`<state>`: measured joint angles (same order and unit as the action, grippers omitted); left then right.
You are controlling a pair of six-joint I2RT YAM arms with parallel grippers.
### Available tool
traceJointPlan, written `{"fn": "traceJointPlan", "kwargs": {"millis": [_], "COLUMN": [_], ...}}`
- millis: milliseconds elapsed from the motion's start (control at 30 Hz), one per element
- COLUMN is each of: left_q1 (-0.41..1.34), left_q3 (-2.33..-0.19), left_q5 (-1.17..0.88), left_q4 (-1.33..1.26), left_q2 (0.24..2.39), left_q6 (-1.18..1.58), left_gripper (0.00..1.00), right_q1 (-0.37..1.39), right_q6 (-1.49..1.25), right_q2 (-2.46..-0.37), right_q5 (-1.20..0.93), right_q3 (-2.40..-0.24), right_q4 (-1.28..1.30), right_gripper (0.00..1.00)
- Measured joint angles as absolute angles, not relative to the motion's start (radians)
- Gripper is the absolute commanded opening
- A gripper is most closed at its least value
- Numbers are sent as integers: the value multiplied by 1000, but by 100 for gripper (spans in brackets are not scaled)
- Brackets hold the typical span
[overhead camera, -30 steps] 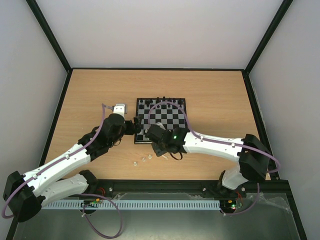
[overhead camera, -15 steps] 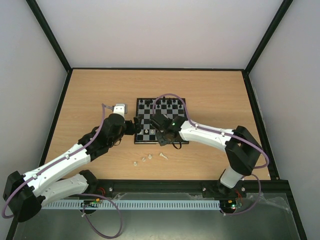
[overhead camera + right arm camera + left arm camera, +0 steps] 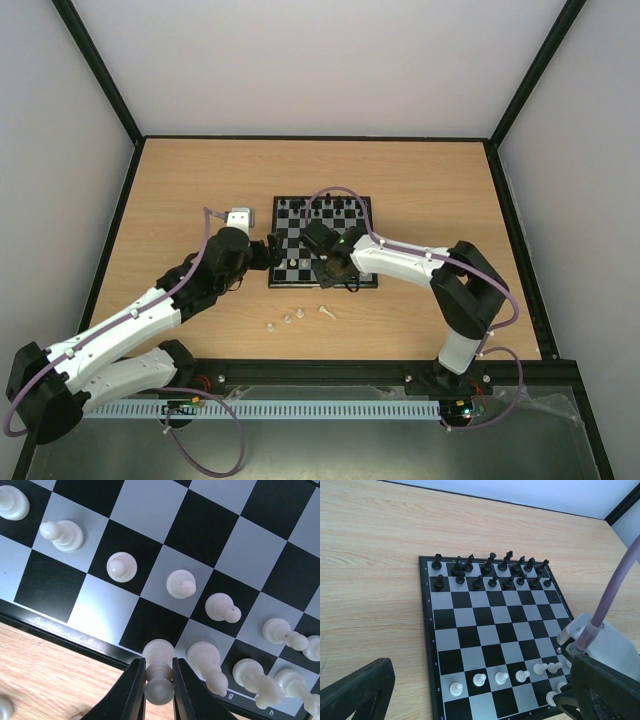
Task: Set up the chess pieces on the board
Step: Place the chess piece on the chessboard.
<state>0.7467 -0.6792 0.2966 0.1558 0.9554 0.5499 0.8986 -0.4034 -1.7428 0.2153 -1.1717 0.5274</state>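
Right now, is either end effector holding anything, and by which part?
The right end effector pinches a white piece by its upper part; the left end effector holds nothing.

Bright even overhead light, soft faint shadows, sharp focus, slight wide-angle distortion

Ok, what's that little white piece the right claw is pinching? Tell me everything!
The white piece is tiny, glossy, like pale plastic, with a round base, narrow waist and knob head. The right gripper is shut on it, one black finger on each side. It is over a black square in the edge row of the board, beside another white piece. Whether its base touches the square is unclear.
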Motion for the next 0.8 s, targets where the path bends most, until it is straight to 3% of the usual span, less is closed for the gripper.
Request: {"fn": "traceJointPlan", "kwargs": {"millis": [800], "left_q1": [746], "left_q3": [-679], "left_q5": [297], "left_q4": [156], "left_q2": [956], "left_q6": [550], "left_gripper": [99], "right_q1": [876], "right_q6": [-373], "right_q2": [-1766], "right_q5": [142], "right_q3": [-1216], "right_q4": [490], "right_gripper": [15]}}
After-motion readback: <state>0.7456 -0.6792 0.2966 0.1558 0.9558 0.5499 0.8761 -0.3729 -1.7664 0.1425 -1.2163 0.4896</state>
